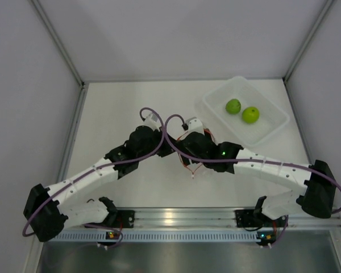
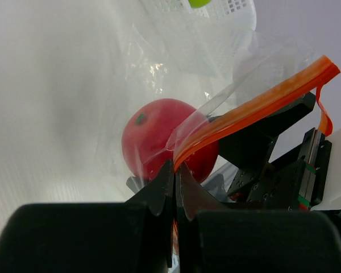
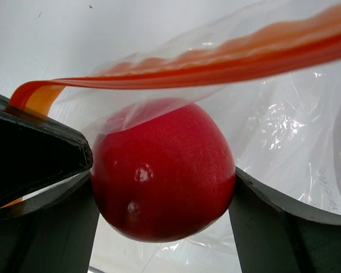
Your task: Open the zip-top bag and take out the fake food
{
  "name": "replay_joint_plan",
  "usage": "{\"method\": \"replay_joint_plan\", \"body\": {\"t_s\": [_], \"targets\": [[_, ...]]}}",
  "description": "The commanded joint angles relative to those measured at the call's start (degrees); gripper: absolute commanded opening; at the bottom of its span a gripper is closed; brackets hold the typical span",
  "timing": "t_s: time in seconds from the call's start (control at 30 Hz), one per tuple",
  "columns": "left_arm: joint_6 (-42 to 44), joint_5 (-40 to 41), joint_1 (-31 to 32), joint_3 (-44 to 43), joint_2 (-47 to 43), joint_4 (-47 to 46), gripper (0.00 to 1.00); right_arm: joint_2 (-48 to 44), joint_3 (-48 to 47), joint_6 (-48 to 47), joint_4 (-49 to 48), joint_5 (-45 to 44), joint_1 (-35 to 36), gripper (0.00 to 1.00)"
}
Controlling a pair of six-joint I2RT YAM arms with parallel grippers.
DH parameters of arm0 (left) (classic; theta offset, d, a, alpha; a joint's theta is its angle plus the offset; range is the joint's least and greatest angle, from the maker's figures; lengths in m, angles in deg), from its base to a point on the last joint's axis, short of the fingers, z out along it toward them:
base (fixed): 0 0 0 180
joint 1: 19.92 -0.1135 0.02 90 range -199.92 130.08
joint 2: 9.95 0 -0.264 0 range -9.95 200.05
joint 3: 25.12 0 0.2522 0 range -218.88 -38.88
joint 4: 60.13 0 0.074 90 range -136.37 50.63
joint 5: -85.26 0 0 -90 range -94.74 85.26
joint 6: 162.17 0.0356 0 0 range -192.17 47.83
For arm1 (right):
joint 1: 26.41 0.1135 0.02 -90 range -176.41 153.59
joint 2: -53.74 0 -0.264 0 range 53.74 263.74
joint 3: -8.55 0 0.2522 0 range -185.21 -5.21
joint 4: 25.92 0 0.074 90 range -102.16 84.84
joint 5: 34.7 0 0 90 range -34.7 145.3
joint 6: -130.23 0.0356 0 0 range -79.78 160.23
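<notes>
The clear zip-top bag [image 2: 159, 74] hangs between the two grippers at the table's middle, its orange zip strip [image 2: 261, 99] stretched out. My left gripper [image 2: 176, 168] is shut on one lip of that strip. One red ball of fake food [image 3: 162, 170] sits in the bag's mouth, below the zip strip [image 3: 216, 65]. My right gripper [image 3: 162, 179] is shut on it, one finger pressing each side. From above, the wrists of the left gripper [image 1: 169, 145] and right gripper [image 1: 186, 149] hide the bag and the ball. Two green balls [image 1: 233, 106] [image 1: 250, 115] lie in the basket.
A white rigid basket [image 1: 275, 128] stands at the back right, and its corner [image 2: 227, 14] shows at the top of the left wrist view. White walls enclose the table on three sides. The arms' bases stand on the rail [image 1: 176, 216] at the near edge.
</notes>
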Motion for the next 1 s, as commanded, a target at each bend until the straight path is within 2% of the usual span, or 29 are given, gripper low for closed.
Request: {"method": "replay_joint_plan", "body": {"t_s": [0.0, 0.2, 0.33, 0.53, 0.73, 0.97], "targets": [[2.03, 6.57, 3.58, -2.6, -2.55, -1.79, 0.0, -1.36, -4.46, 3.67, 0.57, -1.42, 1.0, 0.48], [2.21, 14.66, 5.26, -2.25, -3.6, -0.39, 0.0, -2.59, -7.01, 4.99, 3.38, -0.27, 1.08, 0.45], [0.89, 17.84, 5.87, -2.77, -4.22, -0.39, 0.0, -1.55, -7.98, 2.89, 3.64, 4.65, 1.78, 0.42], [2.47, 25.22, 10.18, -6.02, -4.22, -0.3, 0.0, 4.17, -11.58, 3.58, 10.75, -3.51, 5.82, 0.41], [4.23, 33.4, 13.96, -7.17, -3.34, 3.9, 0.0, 2.77, -11.67, 7.28, 15.5, -11.43, 5.74, 0.4], [3.79, 36.66, 14.84, -4.19, -4.66, 4.45, 0.0, -4.52, -6.4, 6.22, 12.97, -9.15, 3.2, 0.39]]}}
